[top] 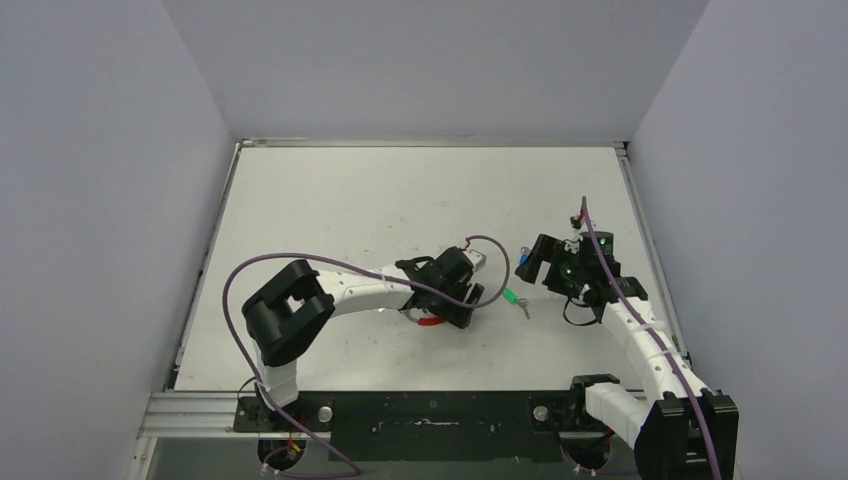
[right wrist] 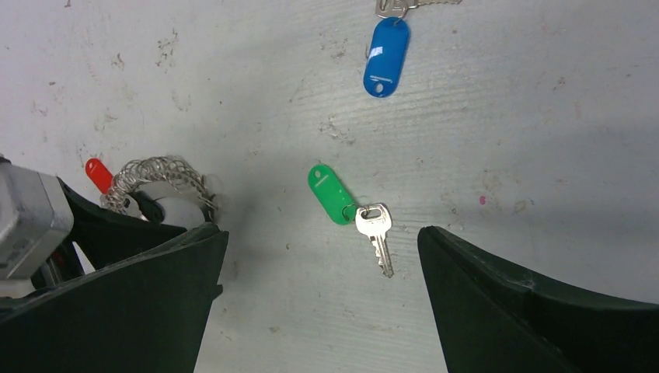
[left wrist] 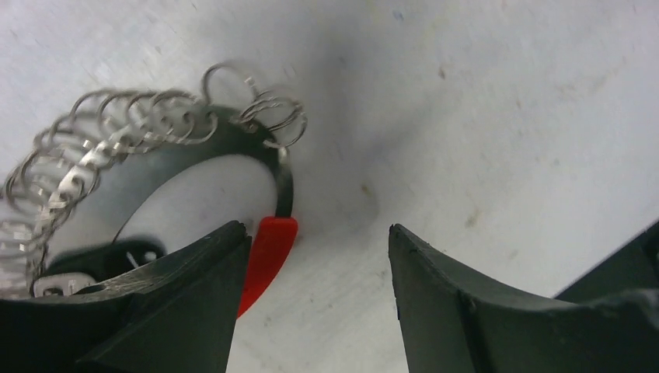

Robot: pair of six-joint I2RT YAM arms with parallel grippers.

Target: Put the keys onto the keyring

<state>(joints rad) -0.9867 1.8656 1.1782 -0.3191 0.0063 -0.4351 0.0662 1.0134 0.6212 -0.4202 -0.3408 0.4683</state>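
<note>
Nearest the arm bases, the left gripper [left wrist: 319,233] hangs low over the tabletop [top: 400,190] with its jaws spread wide, closed on nothing. The keyring [left wrist: 101,132] lies flat beneath it. The red section [left wrist: 266,252] of the ring sits just beside the inner edge of one dark finger [left wrist: 179,311], so close that I cannot tell whether they touch. From there the silvery coil curves up and away around the outside of that finger, and part of it passes under the finger. From above, the gripper hides most of the ring, and only the red bit shows at its near side.

A little farther out, between the two grippers, the green key [right wrist: 332,196] lies flat on the tabletop, apart from the ring. Its plastic tag points toward the keyring and its small silver blade trails off the other end. The right gripper [right wrist: 320,233] hovers above it, jaws wide and holding nothing; in the wrist view the key lies in the open gap between the fingers, touched by neither.

Beyond the green key lies the blue key [right wrist: 385,48], also flat and separate. Its tag is in full sight, but its silver blade is cut off by the picture's top edge. From above it lies right beside the right gripper's body, partly hidden. Neither key is on the ring.
</note>
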